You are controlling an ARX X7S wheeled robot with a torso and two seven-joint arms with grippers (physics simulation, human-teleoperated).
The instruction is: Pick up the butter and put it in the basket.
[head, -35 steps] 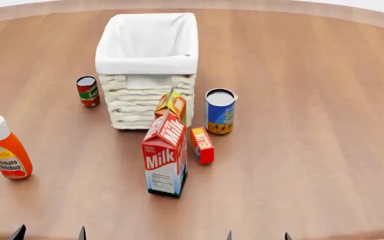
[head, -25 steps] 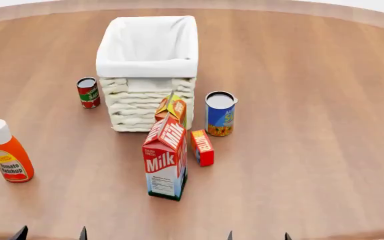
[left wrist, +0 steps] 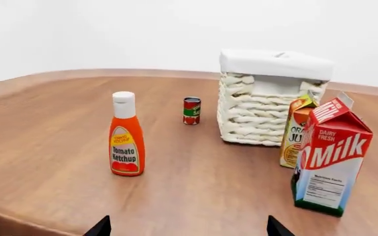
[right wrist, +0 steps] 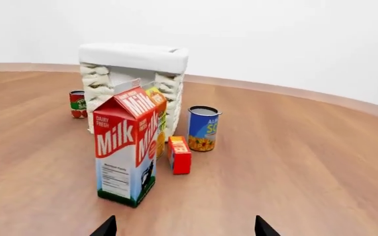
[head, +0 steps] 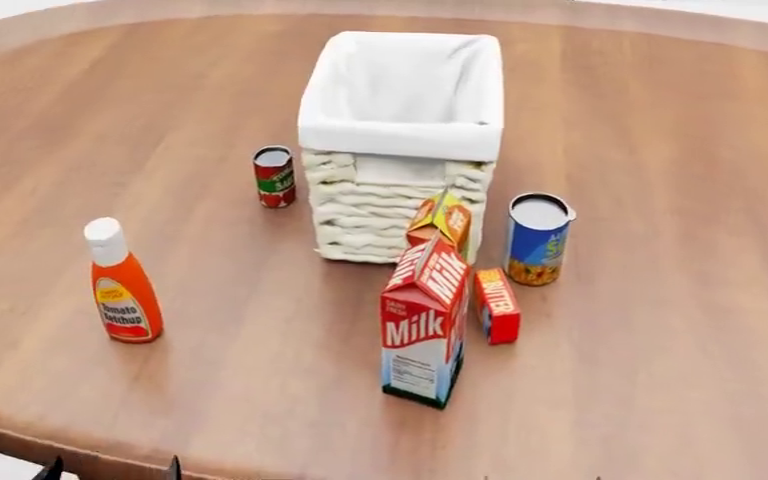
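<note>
Over the last moment the whole tabletop has slid rightward in the head view: the basket (head: pixel 402 100) sat left of centre a moment ago and now stands at centre, and more of the table's near-left edge shows. Nothing on the table has shifted against anything else, so I take it the robot's head or base has turned, not that any item was touched. The pick has not begun.

The butter (head: pixel 496 305) stands on its edge on the wooden table (head: pixel 678 200), just beside the milk carton (head: pixel 424 320), on that carton's right, with the blue can (head: pixel 538 239) a little beyond it and the juice carton (head: pixel 440 220) behind, against the basket's front wall. The ketchup bottle (head: pixel 123 283) and a small red can (head: pixel 273 176) stand off to the left.

From the right wrist the butter (right wrist: pixel 179 154) lies ahead of the right gripper (right wrist: pixel 184 228), well apart from it, roughly in line between the two dark fingertips (right wrist: pixel 107 228), which are spread wide. The left gripper (left wrist: pixel 187 228) has its tips spread too, and the butter is hidden from it behind the milk carton (left wrist: pixel 328 155). The right arm looks the better placed to reach in.
</note>
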